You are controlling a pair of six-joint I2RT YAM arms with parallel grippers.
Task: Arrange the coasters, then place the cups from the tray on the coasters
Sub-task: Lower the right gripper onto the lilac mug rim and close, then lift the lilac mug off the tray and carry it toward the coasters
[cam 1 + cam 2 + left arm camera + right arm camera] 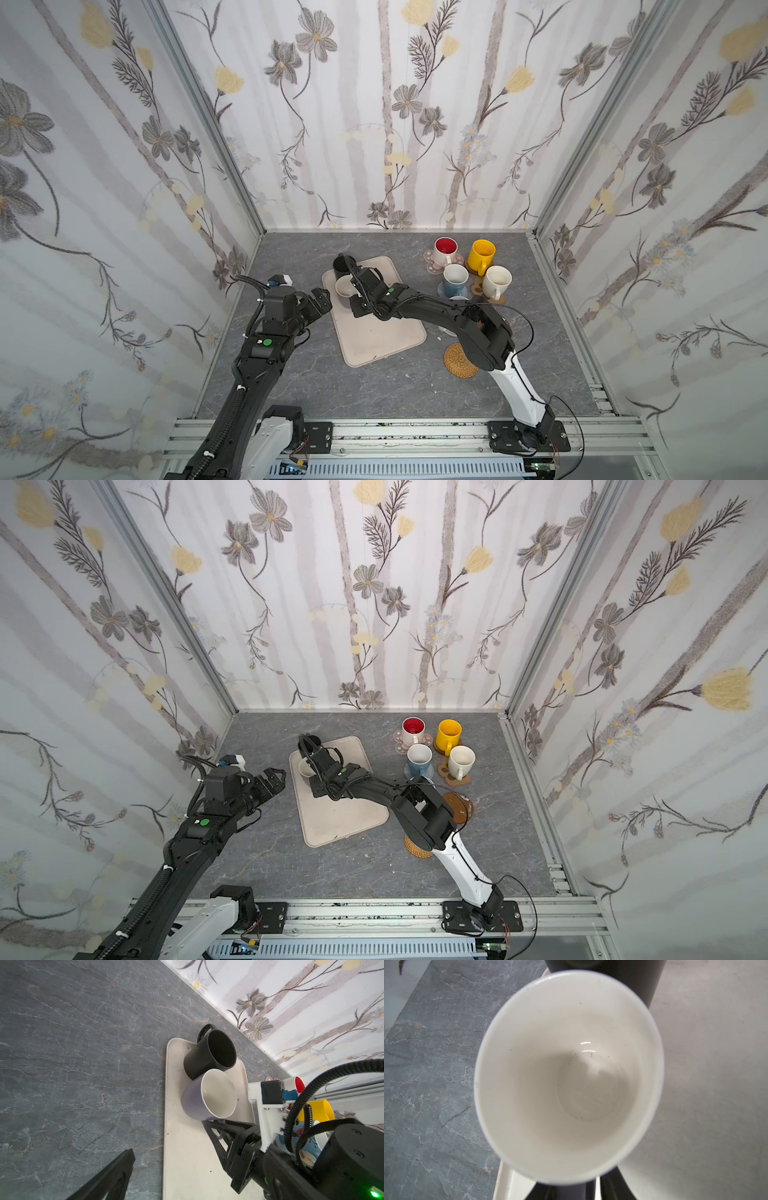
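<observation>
Noted green dot (267, 342) on left arm; any lettering too small to read. Tagged lavender cup (195, 1097): pale purple outside, glossy white inside, few dark specks at the bottom, handle toward the right arm. Stood at far left end of beige tray (382, 332), just beside black cup (341, 266). Found right pincer (217, 1133) at that handle, a finger on each side, gap narrow; could not tell whether clamped tight. Saw left pincer (325, 301) spread wide, holding nothing, above worktop (332, 386) just left of tray, near lavender cup but apart. Marked four cups off tray at far right: white cup with red inside (445, 249) on clear pink-flower coaster (432, 268), yellow cup (481, 255), pale blue cup (455, 280) with red flower print, cream cup (496, 281) on brown paw coaster (477, 287). Logged tan rattan coaster (455, 363) bare, partly under right arm.
</observation>
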